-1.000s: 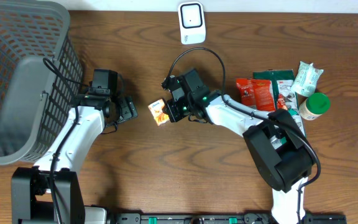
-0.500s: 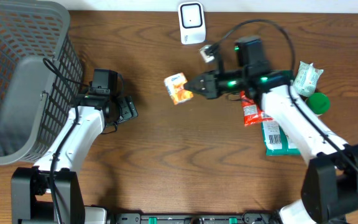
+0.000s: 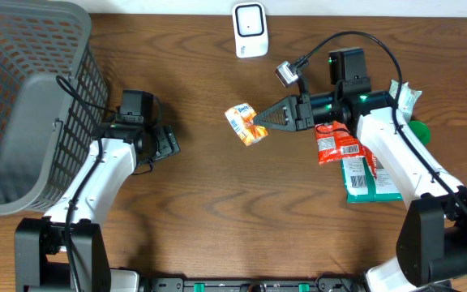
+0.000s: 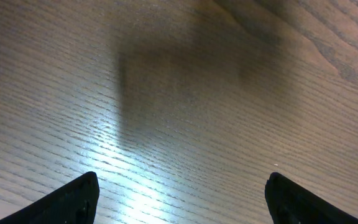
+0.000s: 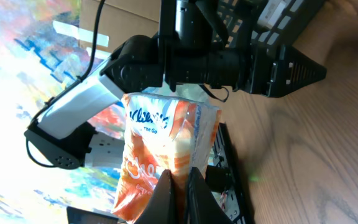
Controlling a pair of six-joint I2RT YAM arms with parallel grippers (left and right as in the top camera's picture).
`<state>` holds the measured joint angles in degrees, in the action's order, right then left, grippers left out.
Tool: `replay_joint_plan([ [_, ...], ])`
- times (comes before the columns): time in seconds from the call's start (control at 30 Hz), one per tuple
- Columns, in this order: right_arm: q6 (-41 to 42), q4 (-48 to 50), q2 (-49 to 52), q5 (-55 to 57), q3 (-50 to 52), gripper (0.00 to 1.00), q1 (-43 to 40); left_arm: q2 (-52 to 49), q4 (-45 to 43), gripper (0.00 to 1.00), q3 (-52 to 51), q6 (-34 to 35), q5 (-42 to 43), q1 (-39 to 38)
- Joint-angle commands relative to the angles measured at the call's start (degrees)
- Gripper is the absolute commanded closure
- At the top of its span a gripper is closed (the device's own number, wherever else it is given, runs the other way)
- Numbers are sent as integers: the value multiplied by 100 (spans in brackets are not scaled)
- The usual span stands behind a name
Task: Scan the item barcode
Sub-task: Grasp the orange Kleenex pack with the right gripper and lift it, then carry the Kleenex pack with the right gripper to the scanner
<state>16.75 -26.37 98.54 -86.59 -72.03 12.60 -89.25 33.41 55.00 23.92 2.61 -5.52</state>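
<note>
R pincer [image 3: 270, 121]: clenched on the snack packet [image 3: 246, 124], nipping it by one edge; arm reaches in from the right side
Snack packet: orange & white w/ blue lettering, crumpled, tilted; roughly mid-surface, near the scanner [image 3: 250, 30] but apart from it, touching nothing but the pincer
Wrist view, R: packet fills the middle, both fingers [image 5: 164, 190] shut tight on its lower edge; L arm & room clutter behind it
L pincer [image 3: 171, 143]: released, jaws wide, nothing between them; well apart from the packet, off to its left
Wrist view, L: only the two fingertips [image 4: 73, 199] at the bottom corners, over bare wood w/ a blurry shadow
Scanner: small white unit at the far edge of the surface [image 3: 217, 219], about centre
Basket [image 3: 23, 97]: grey mesh, far left, just beside the L arm
Other stock: red packet [image 3: 336, 143] overlapping a green packet [image 3: 369, 180], plus a white pouch [image 3: 401, 99] & green-lidded jar [image 3: 418, 130], all on the right, partly under the R arm
</note>
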Motion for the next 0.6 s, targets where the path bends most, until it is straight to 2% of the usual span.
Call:
replay_joint_plan([
  [0.0, -146, -2, 15, -181, -22, 99, -35, -57, 22, 14, -57, -31, -70, 9],
  [0.07, 24, -2, 13, 496, -26, 99, -26, -57, 22, 14, -57, -33, -70, 9],
  [0.13, 671, -61, -63, 2009, -133, 99, 24, -57, 22, 14, -57, -33, -70, 9],
  [0.23, 420, -721, -149, 3034, -809, 99, 87, -57, 22, 14, -57, -31, -70, 9],
  [0.3, 122, -1574, -133, 4035, -1637, 99, 153, -57, 22, 14, -57, -33, -70, 9],
  [0.43, -232, -3230, -9, 6944, -3436, 99, 579, -57, 22, 14, -57, -31, -70, 9],
  [0.57, -656, -3989, 389, 8749, -4964, 99, 1073, -57, 22, 15, -57, -31, -70, 9],
])
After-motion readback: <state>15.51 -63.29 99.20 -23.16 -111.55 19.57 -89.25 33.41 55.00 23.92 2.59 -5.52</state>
